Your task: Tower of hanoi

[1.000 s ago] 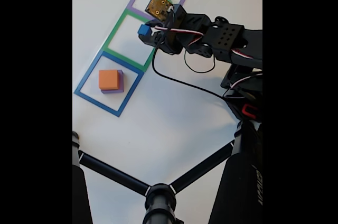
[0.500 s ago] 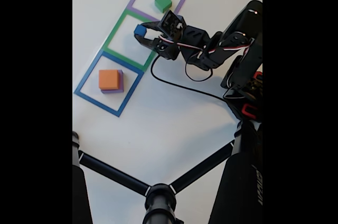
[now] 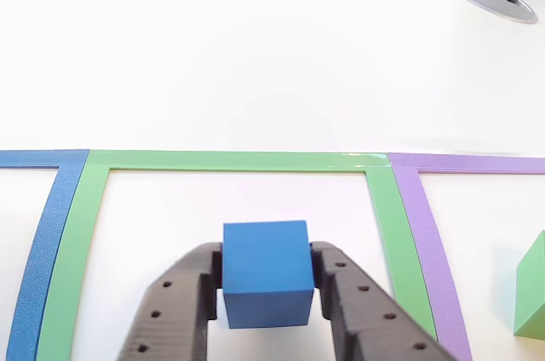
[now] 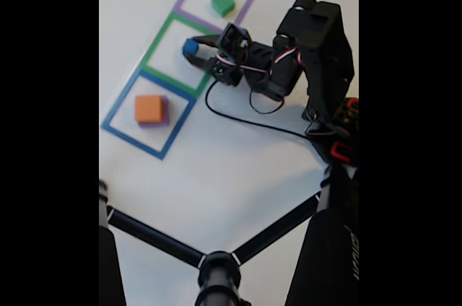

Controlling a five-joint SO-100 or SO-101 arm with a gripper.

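— Three squares taped in a row, one cube in the jaws. Where's the gripper (image 3: 266,293) right now?

— Clamped on the blue cube (image 3: 266,274), one black finger (image 3: 174,306) on each side face. Cube sits between the tips, top and front faces free. In the fixed view the gripper (image 4: 195,50) hangs over the green square (image 4: 154,50) with the blue cube (image 4: 190,47) at its tip.

— Down on the table or lifted?

— Can't tell from either view. It's inside the green outline (image 3: 230,160), that much is clear.

— How will it handle?

— Looks like a small solid plastic block: light, stiff, flat faces, sharp edges. Probably a bit slick, so squeeze square on two opposite faces, near mid-height, as now. An off-centre pinch could twist it out.

— Other pieces?

— Off to the gripper's right in the other view, a green cube (image 3: 531,289) inside the purple square (image 3: 426,225). To its left, the blue square (image 3: 43,233). In the fixed view the orange block (image 4: 149,108) sits on a purple one (image 4: 164,112) inside that blue square (image 4: 115,115), well apart from the gripper; green cube (image 4: 222,3) is the nearer one.

— Risk?

— Likely just the cube slipping on release, or landing on the tape line.
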